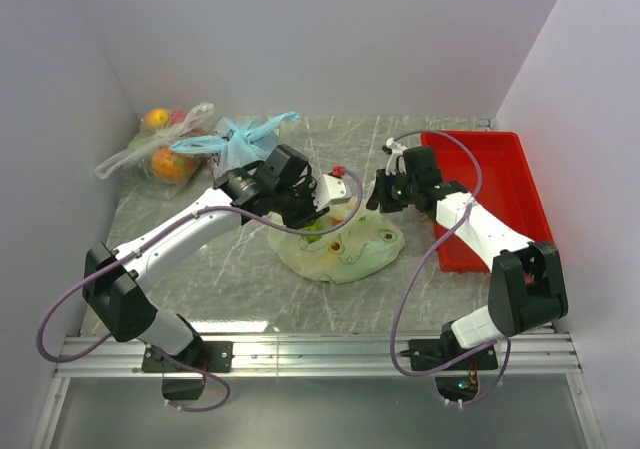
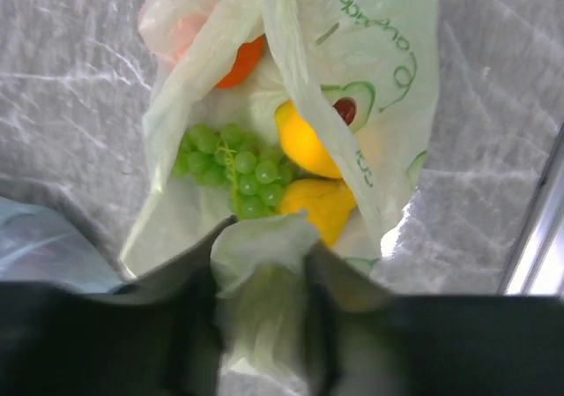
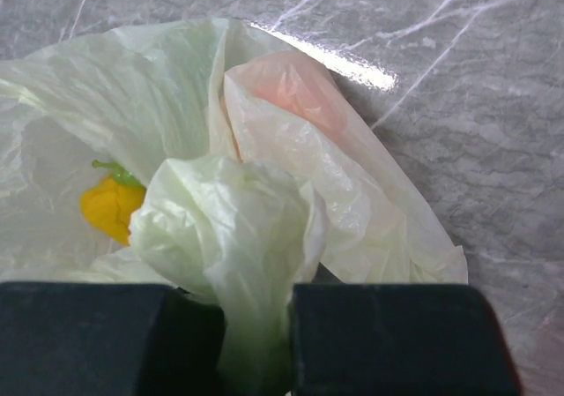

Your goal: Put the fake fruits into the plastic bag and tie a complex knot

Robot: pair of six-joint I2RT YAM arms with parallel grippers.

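high rear view, two wrist close-ups, shared plastic bag

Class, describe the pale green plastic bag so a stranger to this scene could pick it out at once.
On the grey marbled table, look to the middle, just left of the red tray. There lies the pale green bag, crumpled, with green grapes and yellow fruit inside. Unlike the light blue bag and the clear bag at the back left, it bears a printed avocado.
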